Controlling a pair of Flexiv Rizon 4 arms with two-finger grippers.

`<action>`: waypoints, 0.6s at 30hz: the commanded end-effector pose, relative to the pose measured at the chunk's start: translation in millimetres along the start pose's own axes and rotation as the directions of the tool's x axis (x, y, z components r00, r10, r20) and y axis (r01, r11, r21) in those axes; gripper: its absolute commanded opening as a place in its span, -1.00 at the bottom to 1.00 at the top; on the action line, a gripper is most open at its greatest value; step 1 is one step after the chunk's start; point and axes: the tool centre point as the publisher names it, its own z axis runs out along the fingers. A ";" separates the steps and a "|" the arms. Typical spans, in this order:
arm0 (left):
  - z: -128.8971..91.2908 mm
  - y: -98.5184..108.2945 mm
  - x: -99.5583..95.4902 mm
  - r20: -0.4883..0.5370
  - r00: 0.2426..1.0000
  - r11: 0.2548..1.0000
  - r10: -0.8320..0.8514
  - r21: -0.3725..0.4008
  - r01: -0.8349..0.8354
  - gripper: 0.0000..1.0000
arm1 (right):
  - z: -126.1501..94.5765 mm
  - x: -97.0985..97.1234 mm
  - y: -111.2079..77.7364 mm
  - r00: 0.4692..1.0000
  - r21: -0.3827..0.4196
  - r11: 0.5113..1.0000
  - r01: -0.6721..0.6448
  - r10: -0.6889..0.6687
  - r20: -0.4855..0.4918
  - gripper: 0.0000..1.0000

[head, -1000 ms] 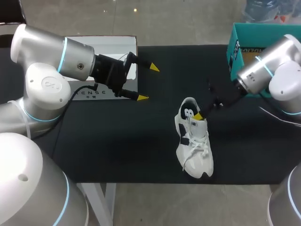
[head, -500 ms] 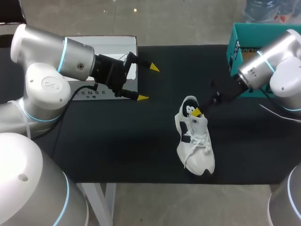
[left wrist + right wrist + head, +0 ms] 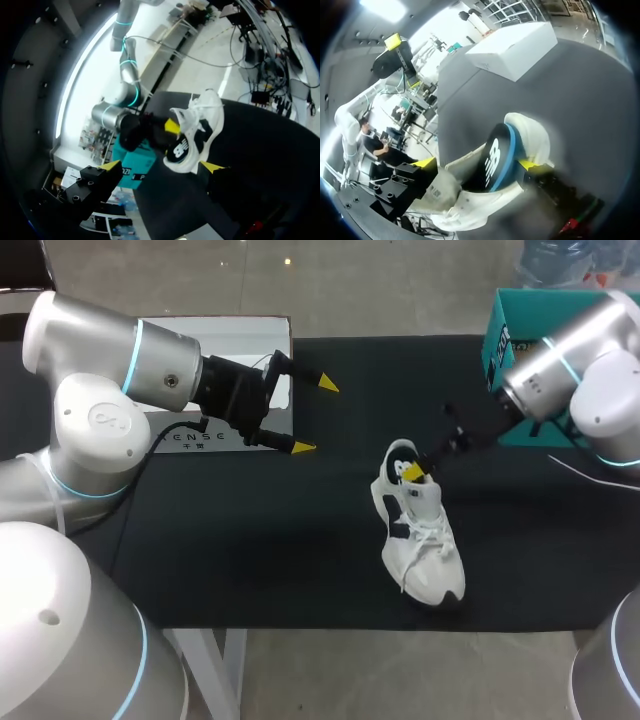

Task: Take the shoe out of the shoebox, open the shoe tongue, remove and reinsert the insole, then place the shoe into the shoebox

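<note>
Right claw [image 3: 476, 163]: fingers spread wide at the heel of the shoe [image 3: 420, 540], one yellow tip down in its opening; whether it presses the insole [image 3: 492, 160] is hard to tell.
Insole: black with a blue edge, lying inside the shoe.
Shoe: white, lying on the black table [image 3: 250, 540], right of middle, toe toward the near edge.
Shoebox [image 3: 500, 340]: teal, far right corner, apart from the shoe.
Left claw [image 3: 315, 416]: fingers apart, holding nothing, over the far left beside a white box [image 3: 255, 332].
</note>
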 end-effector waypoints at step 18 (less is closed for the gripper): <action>-0.6 -0.2 0.0 -0.002 1.000 1.000 0.001 -0.001 -0.001 1.00 | 6.5 -7.7 15.4 1.000 0.012 1.000 0.023 -0.023 -0.001 -0.90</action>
